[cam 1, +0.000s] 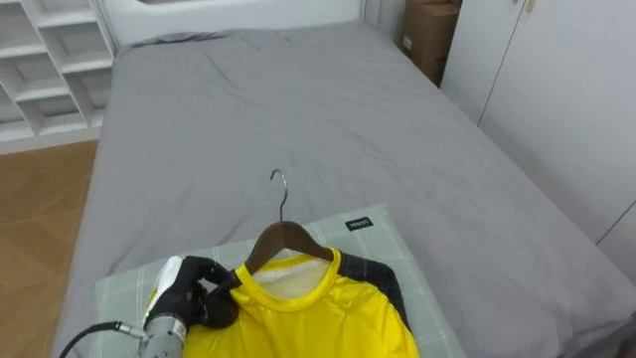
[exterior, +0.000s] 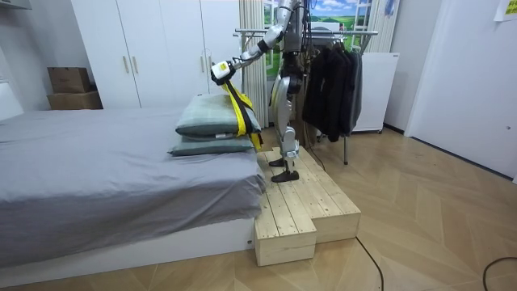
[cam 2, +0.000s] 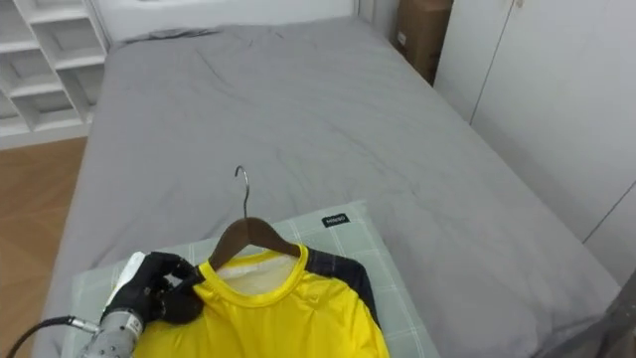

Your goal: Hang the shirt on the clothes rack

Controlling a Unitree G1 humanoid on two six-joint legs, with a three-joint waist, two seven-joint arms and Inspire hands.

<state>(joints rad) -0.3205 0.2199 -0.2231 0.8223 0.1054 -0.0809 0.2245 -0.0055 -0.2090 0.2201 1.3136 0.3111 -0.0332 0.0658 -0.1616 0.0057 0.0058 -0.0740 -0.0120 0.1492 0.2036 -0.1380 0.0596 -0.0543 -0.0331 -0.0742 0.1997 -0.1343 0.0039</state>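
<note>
Grips hanger [cam 1: 283,239] end with curled left hand [cam 1: 199,288]; shirt [cam 1: 308,308] already on it, draped just right of fingers over pillow [cam 1: 397,249]. Left, likely: hooking onto rack [exterior: 323,34] behind.

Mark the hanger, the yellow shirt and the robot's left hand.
hanger [cam 1: 283,236], left eye view, wooden bar below the hook.
yellow shirt [cam 1: 310,318], left eye view, chest fabric.
left hand [cam 1: 204,290], left eye view, dark curled fingers.

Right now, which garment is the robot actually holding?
The yellow shirt on its wooden hanger, over the pillows: the left hand grips its shoulder. The dark clothes hang untouched on the rack behind the robot.
</note>
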